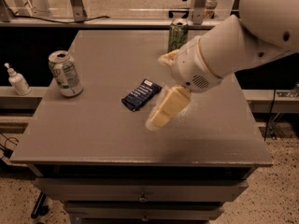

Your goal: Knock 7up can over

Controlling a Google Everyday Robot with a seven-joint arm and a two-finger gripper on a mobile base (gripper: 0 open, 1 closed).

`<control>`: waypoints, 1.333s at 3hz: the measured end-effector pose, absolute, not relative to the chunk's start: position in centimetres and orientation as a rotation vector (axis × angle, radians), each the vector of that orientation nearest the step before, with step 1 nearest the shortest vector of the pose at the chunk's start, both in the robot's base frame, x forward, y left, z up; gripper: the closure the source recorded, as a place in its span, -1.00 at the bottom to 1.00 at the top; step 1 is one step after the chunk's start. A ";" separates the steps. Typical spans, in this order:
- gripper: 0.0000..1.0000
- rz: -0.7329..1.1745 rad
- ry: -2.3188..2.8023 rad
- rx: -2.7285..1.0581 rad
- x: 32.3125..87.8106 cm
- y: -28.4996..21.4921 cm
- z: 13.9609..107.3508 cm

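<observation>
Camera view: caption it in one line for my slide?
Gripper, jaws open, hovers mid-table beside blue packet; 7up can stands upright at image left.
</observation>
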State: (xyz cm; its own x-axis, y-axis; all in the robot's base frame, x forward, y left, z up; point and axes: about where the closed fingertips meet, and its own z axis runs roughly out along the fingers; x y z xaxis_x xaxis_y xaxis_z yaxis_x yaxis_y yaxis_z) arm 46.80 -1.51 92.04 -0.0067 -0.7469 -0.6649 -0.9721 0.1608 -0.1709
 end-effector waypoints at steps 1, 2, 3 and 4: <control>-1.00 0.564 1.751 -1.573 47.8 2.5 90.3; -1.00 0.656 1.687 -1.501 49.1 6.4 89.4; -1.00 0.724 1.612 -1.441 51.1 10.6 89.3; -1.00 0.777 1.535 -1.393 53.7 14.6 89.4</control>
State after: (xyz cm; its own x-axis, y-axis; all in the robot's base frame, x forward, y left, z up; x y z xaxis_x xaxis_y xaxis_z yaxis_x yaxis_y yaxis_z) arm 53.66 14.58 89.40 0.0341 -0.4167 -0.9084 -0.9788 0.1698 -0.1147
